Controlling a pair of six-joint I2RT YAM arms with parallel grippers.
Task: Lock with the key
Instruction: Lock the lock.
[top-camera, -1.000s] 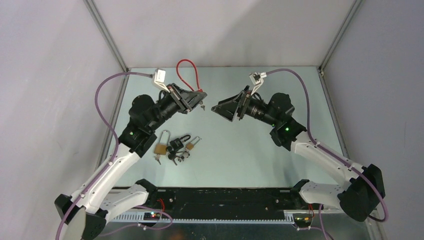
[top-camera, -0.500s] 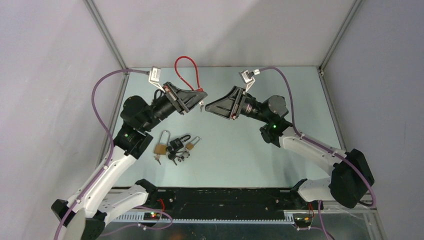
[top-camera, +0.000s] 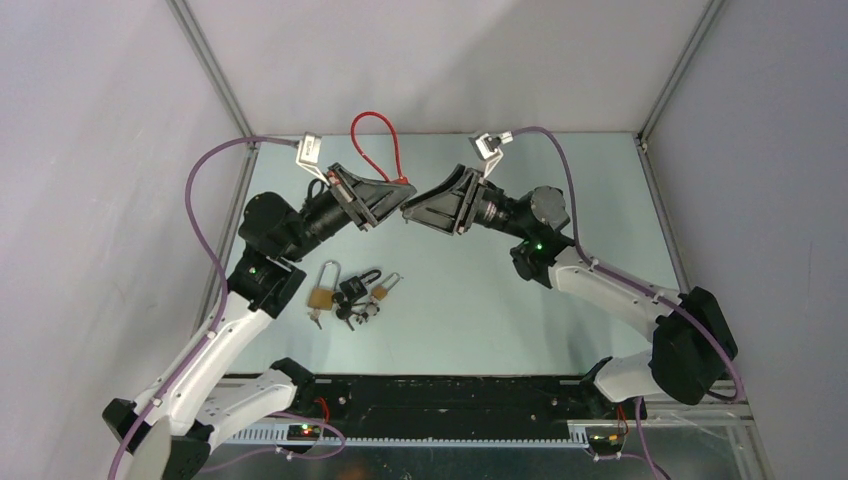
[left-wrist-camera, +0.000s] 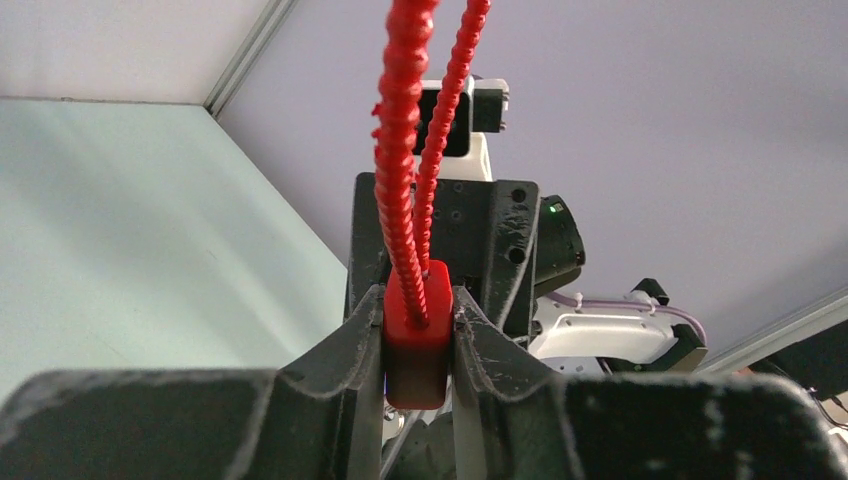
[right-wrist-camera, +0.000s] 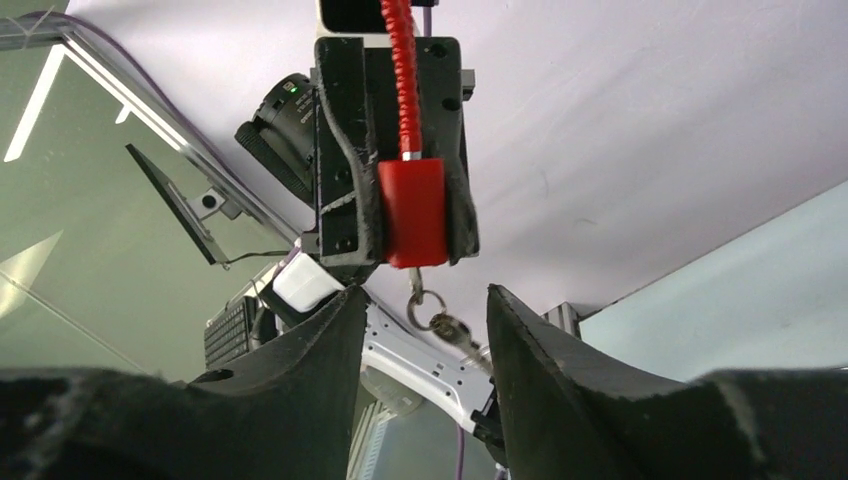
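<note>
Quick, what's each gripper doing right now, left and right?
Left gripper: shut on the red cable padlock.
Right gripper: open, close to the hanging key, nothing gripped.

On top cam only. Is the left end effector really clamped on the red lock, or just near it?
Observer: Clamped. In the left wrist view the left end effector has its fingers pressed against both sides of the lock.
Operator: Has the right end effector got the key?
Observer: No. In the right wrist view the key dangles just under the lock. It shows in the gap between the open jaws of the right end effector, not gripped.
</note>
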